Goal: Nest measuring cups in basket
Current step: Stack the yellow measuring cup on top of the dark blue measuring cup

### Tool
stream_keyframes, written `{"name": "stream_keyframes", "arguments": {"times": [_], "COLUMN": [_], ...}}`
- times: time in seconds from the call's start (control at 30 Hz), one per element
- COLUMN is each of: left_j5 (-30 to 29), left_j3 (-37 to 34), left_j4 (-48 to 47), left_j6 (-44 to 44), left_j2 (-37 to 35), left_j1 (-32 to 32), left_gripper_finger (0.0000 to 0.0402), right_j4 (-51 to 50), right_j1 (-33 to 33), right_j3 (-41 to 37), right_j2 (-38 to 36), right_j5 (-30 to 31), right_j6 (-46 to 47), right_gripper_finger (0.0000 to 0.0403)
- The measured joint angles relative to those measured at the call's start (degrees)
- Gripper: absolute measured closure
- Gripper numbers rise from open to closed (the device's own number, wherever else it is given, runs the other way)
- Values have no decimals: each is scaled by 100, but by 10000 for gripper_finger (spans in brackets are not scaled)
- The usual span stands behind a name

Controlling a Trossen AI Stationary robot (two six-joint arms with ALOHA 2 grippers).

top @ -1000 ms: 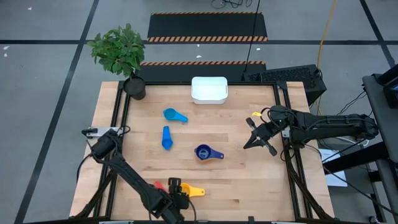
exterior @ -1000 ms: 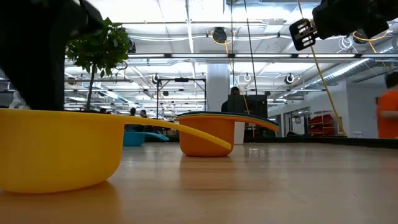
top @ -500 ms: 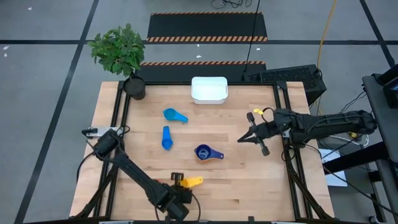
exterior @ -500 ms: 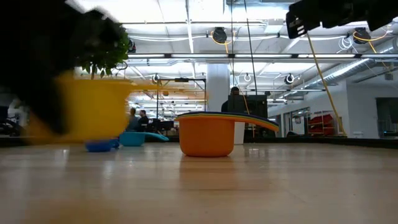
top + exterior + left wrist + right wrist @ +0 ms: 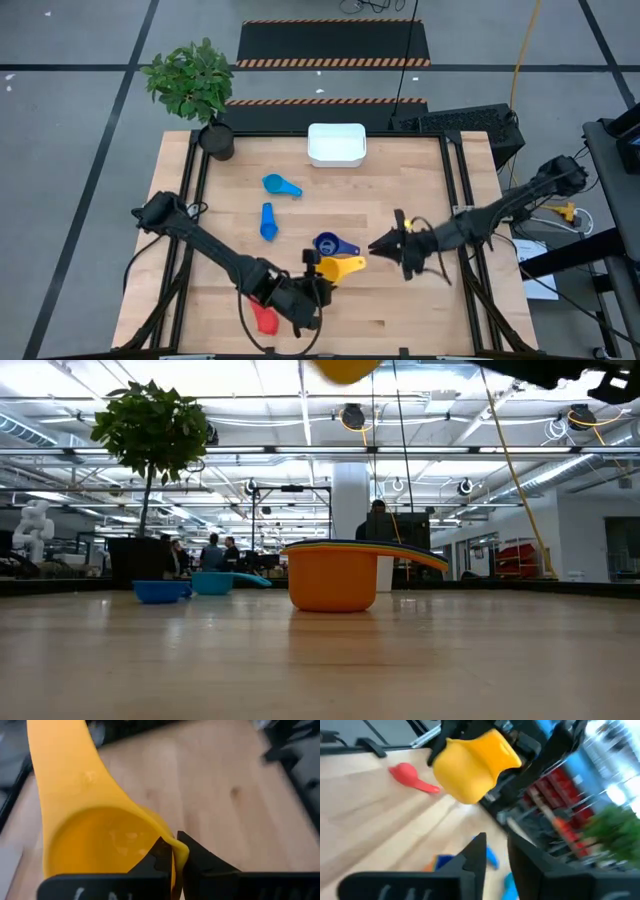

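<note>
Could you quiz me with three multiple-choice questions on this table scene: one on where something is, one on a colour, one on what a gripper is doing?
1. Where does the white basket sit?
A. at the table's far edge, middle
B. beside the red cup
C. under the right arm

2. What colour is the cup held up in the air?
A. green
B. yellow
C. red

3. How is the left gripper?
A. open over the basket
B. shut on the yellow cup's rim
C. shut on the plant pot

Answers:
1 A: the high view shows the basket at the far edge, near the plant pot.
2 B: the yellow cup hangs above the dark blue cup; the red cup lies on the table.
3 B: the left gripper pinches the rim; the right gripper waits close by.
</note>
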Motion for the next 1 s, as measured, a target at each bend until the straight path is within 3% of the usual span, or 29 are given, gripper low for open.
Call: {"name": "stream_keyframes", "arguments": {"times": [0.1,0.27,0.4,0.57,0.77,0.9,1.0], "left_j5": [485,582,841,1260,1501,1616,1688], "left_j3": [2,0,0,0,0,0,0], "left_j4": [242,366,795,1257,1344,1378,1391], "left_j6": [287,248,546,810,848,849,873], "left_j2": [10,13,17,15,15,47,76], "left_j1": [132,271,269,269,278,297,301], "left_gripper_finger": [390,387,390,388,390,390,385], "right_j4": [722,1165,949,1364,2480,3607,3891], "right_j1": [432,979,1269,1491,1851,2004,2078], "right_j3": [0,0,0,0,0,0,0], "right_j2": [188,261,282,477,956,1327,1455], "right_j5": [846,1838,1942,1936,2005,2792,3283], "right_j6": [-669,-1705,-2116,-2670,-3819,-4649,-5184], "right_gripper_finger": [310,283,274,273,273,273,273]}}
